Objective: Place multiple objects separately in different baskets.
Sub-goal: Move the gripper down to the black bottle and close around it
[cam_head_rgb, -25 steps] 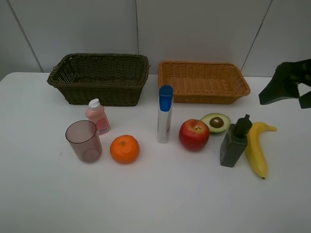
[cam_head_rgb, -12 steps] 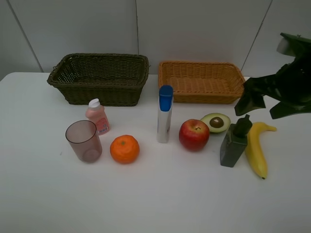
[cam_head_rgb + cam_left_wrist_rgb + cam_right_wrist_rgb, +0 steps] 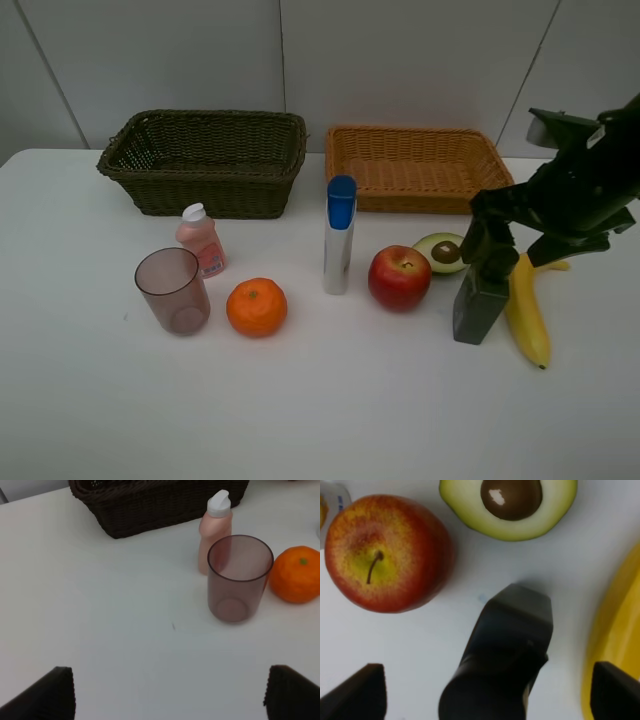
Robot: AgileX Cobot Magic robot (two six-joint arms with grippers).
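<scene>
The pump bottle [image 3: 477,302] stands on the table [image 3: 330,410], right under the right gripper [image 3: 522,245]. That gripper is open wide, with one finger on each side of the bottle's top. I cannot tell if a finger touches it.

The banana [image 3: 527,312] lies just past one finger, close beside the bottle. The avocado [image 3: 438,250] lies pit up just past the other finger, and the apple [image 3: 399,277] sits next to it. The tube [image 3: 339,247] stands farther off on that same side. The tan basket [image 3: 415,170] is near, just behind the gripper.

The left gripper [image 3: 167,695] is open too and holds nothing. The cup [image 3: 240,578] stands in front of it, mouth up. The pink bottle [image 3: 215,530] stands just behind the cup. The orange [image 3: 296,574] sits just beside the cup. The dark basket [image 3: 160,505] is farther ahead, past the pink bottle.
</scene>
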